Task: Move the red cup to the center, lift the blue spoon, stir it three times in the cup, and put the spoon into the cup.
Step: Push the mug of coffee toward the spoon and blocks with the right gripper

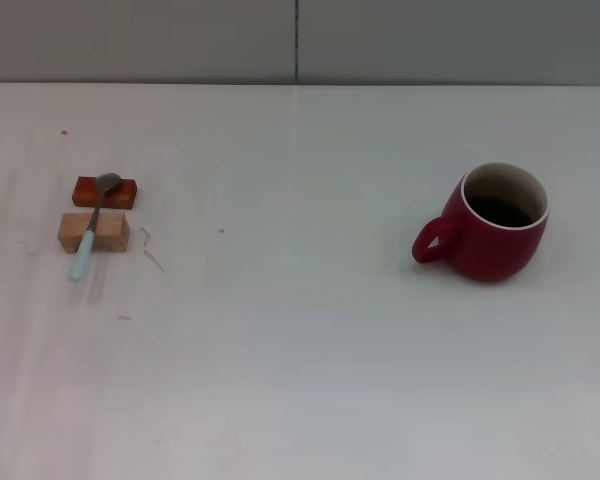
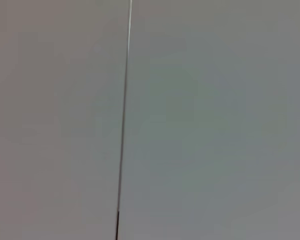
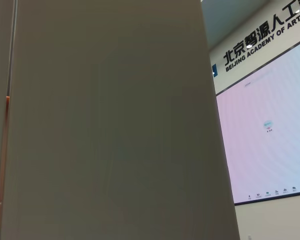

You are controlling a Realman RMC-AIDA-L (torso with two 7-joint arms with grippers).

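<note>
The red cup (image 1: 495, 225) stands upright on the right side of the white table, its handle pointing left and its inside dark. The blue spoon (image 1: 92, 228) lies at the left, resting across two small blocks, its grey bowl on the far block and its pale blue handle pointing toward the table's front. Neither gripper shows in the head view. The left wrist view shows only a grey wall panel. The right wrist view shows a grey panel and a lit screen far off.
A red-brown block (image 1: 105, 192) and a pale wooden block (image 1: 93, 232) lie under the spoon. The white table (image 1: 300, 330) stretches between spoon and cup. A grey wall (image 1: 300, 40) runs along the table's far edge.
</note>
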